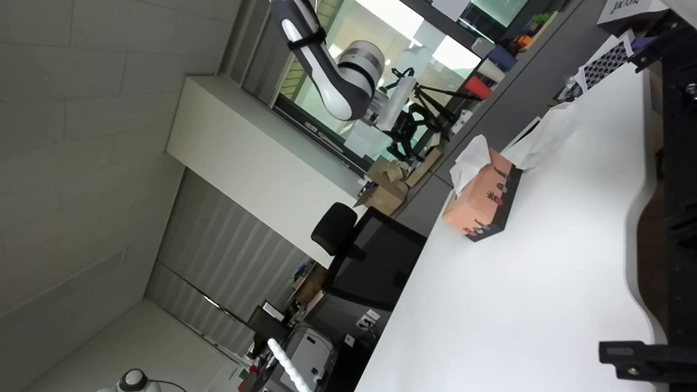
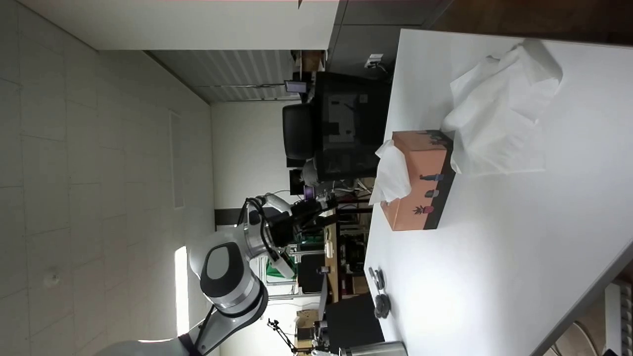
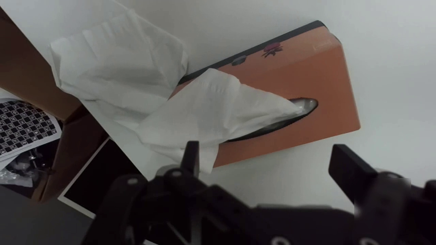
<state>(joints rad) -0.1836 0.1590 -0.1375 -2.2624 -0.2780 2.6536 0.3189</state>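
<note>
One orange tissue box (image 2: 425, 160) stands upright on the white table (image 2: 494, 247); from its oval slot (image 3: 265, 131) a white protruding tissue (image 3: 204, 109) comes out and folds over the top side; a crumpled tissue (image 2: 504, 109) lies on the same table, just beside the box; the gripper (image 3: 265, 156) is placed above the table, apart from both tissues; its jaws are released and spread widely; a black mesh office chair (image 1: 375, 256) stands beyond the table's edge.

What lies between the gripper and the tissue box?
In an exterior view, the white tissue sticking out of the tissue box lies between it and the open gripper; a gap shows between tissue and gripper.
</note>
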